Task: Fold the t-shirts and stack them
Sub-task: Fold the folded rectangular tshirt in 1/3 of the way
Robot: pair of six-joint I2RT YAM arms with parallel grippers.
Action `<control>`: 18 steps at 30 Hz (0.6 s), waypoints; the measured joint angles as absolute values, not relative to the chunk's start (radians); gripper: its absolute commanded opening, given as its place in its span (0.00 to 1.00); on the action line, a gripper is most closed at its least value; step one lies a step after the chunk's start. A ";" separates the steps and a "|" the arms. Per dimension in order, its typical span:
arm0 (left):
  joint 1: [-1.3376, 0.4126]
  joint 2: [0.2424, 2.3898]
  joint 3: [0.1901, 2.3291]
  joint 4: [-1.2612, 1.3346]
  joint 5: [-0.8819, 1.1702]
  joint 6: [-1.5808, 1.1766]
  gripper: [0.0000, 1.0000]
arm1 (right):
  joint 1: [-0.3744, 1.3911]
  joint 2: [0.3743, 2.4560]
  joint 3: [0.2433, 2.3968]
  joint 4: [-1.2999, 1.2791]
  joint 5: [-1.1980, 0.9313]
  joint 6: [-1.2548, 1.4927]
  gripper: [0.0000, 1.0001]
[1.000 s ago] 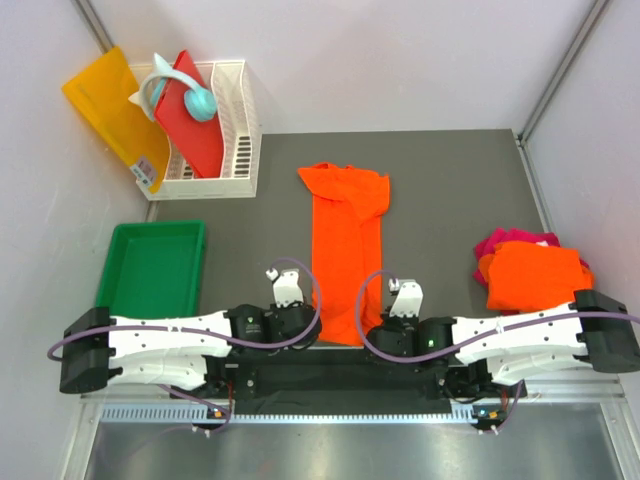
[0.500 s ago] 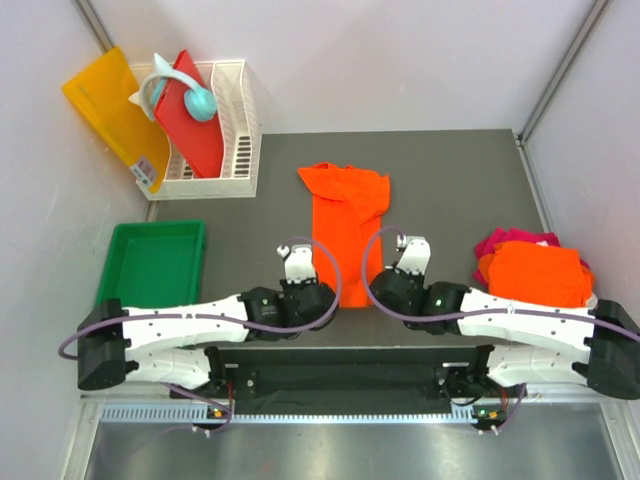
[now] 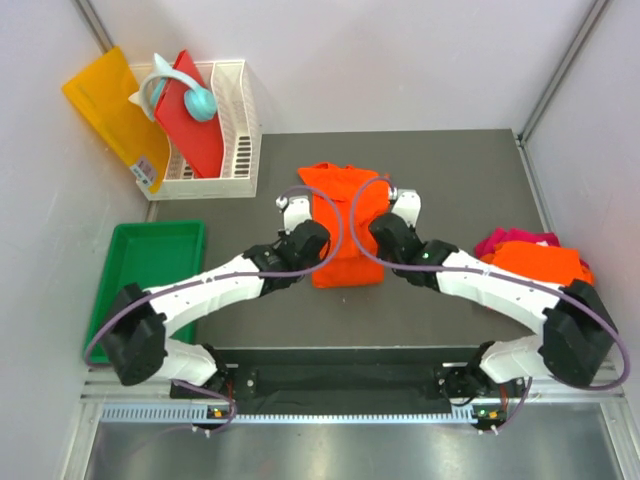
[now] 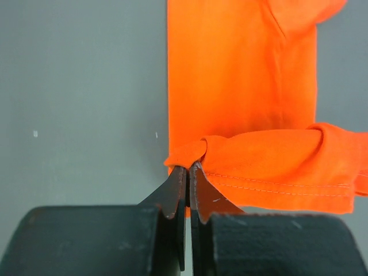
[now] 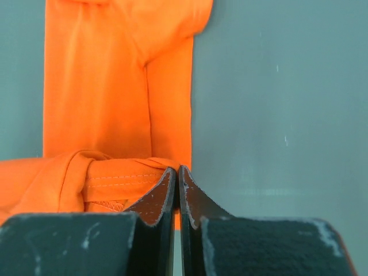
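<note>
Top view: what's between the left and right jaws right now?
Only the orange t-shirt: its raised hem runs from the left gripper to the right gripper, each shut on a corner. The top view shows the span; the wrist views show the pinches.

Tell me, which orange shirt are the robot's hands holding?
The middle orange t-shirt: the left gripper and right gripper pinch its hem. The other orange t-shirt lies folded on the pink one.

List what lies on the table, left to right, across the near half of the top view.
green tray → orange t-shirt, partly folded → stack of t-shirts, orange on magenta
</note>
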State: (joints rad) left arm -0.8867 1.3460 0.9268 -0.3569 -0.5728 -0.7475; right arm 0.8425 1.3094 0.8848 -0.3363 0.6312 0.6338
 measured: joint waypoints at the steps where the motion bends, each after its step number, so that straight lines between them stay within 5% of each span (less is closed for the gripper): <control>1: -0.871 1.367 0.936 -0.346 -0.563 -0.732 0.00 | 0.828 1.329 0.900 -0.326 0.624 0.620 0.00; 18: -0.649 1.729 1.152 -0.239 -0.426 -0.559 0.00 | 0.661 1.709 1.157 -0.242 0.514 0.496 0.00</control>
